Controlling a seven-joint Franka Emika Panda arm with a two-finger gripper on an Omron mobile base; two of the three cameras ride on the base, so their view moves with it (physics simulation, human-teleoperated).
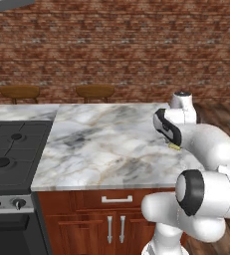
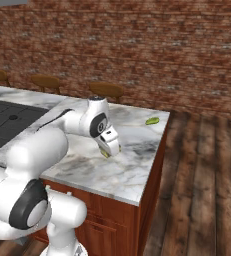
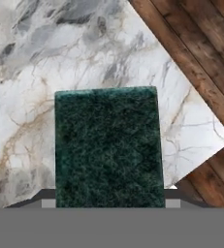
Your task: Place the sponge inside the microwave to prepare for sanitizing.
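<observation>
The sponge (image 3: 108, 145) is seen in the hand view as a dark green scouring face filling the space directly ahead of the fingers, its long axis running away from the hand. The finger tips themselves are hidden behind it, so how wide they stand cannot be told for certain; it is judged that they are closed on the sponge's sides, since it sits square between them and appears lifted off the marble.

In the right base view the gripper (image 2: 107, 150) is held low over the marble worktop (image 2: 132, 170), near its right edge, with a sliver of yellow-green showing at its tip. The same sliver is seen under the hand in the left base view (image 1: 173, 146). A small green object (image 2: 152, 120) lies at the worktop's far corner, well apart from the hand. A black cooktop (image 1: 12, 149) lies to the left.

Transport to the microwave is judged to be the step in hand.
</observation>
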